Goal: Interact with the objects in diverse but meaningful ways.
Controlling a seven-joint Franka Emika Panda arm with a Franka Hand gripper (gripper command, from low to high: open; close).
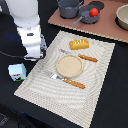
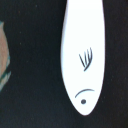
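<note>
My gripper (image 1: 33, 55) hangs low over the black table, just off the placemat's edge on the exterior view's left; its fingers are not distinct and none show in the wrist view. The flat white fish-shaped piece (image 2: 83, 55) lies on the black surface under the wrist camera; in the exterior view it is hidden by the arm. The white-and-blue milk carton (image 1: 17, 71) stands near the gripper. The golden bread loaf (image 1: 79, 44) lies on the placemat. The red tomato (image 1: 93, 12) sits in a dark pan (image 1: 86, 19) beside the grey pot (image 1: 69, 7).
A striped placemat (image 1: 35, 85) holds a round tan plate (image 1: 68, 65), an orange-handled fork (image 1: 68, 80) and knife (image 1: 81, 56). A brown board (image 1: 107, 27) at the back carries the pot, the pan and a bowl (image 1: 123, 16).
</note>
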